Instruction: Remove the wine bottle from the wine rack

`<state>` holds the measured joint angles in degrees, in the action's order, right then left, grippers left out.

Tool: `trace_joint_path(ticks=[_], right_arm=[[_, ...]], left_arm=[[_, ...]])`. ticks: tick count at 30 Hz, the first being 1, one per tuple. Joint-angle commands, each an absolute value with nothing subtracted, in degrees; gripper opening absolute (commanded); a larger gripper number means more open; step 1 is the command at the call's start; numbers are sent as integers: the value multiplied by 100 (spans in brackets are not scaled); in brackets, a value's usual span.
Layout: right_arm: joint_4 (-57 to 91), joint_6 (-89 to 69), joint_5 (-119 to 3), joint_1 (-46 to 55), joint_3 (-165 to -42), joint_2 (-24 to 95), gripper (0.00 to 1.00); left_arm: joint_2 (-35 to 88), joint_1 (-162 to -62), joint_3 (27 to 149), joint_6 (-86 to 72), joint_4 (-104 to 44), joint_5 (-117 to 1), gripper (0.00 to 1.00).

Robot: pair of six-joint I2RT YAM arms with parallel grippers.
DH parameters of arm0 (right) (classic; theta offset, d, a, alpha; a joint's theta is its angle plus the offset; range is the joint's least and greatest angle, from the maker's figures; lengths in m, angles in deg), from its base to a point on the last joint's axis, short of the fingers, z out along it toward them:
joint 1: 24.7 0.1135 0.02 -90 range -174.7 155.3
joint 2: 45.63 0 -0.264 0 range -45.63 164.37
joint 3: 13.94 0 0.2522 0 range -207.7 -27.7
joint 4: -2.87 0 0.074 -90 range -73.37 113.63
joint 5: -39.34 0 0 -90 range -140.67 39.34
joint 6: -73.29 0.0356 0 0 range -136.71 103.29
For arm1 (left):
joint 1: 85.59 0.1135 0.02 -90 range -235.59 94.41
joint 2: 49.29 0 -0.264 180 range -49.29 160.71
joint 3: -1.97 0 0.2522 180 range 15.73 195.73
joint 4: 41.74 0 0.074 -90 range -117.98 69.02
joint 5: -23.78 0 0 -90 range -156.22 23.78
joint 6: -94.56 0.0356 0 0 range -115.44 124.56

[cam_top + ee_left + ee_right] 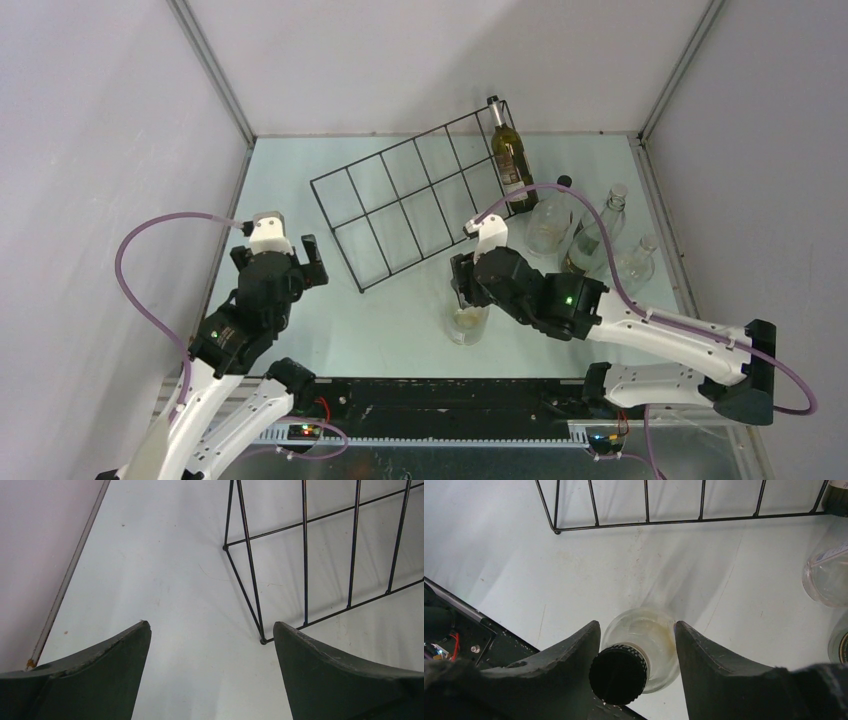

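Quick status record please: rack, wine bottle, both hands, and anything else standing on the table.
wine rack: lying angled across the table
wine bottle: dark green, at the rack's far right end, not yet removed
left hand: open, empty, above the table by the rack's near corner
right hand: open, straddling a capped clear bottle standing apart from the rack
other: three clear bottles right of the rack

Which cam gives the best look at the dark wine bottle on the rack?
Top external: the whole wine bottle shows, neck to base, at the rack's far right end. Right wrist catches only a dark sliver in its top right corner. Left wrist shows rack wires, no bottle.
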<state>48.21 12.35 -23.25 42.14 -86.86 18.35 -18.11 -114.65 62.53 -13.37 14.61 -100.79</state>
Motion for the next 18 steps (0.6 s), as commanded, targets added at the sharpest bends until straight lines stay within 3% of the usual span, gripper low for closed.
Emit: trace_joint_path(ticks=[1,13,18], right_arm=[[4634,1231,-2091,4255,-8699,1913,59],[4584,1169,-2047,4260,-8702,2036,45],[4568,1159,-2018,4266,-8698,2042,28]], left_arm=[[-1794,-11424,6203,-1222,1312,-10226,100],[-1759,-11424,6196,-1222,1298,-10243,100],[-1748,-11424,6196,-1214,1299,-10243,100]])
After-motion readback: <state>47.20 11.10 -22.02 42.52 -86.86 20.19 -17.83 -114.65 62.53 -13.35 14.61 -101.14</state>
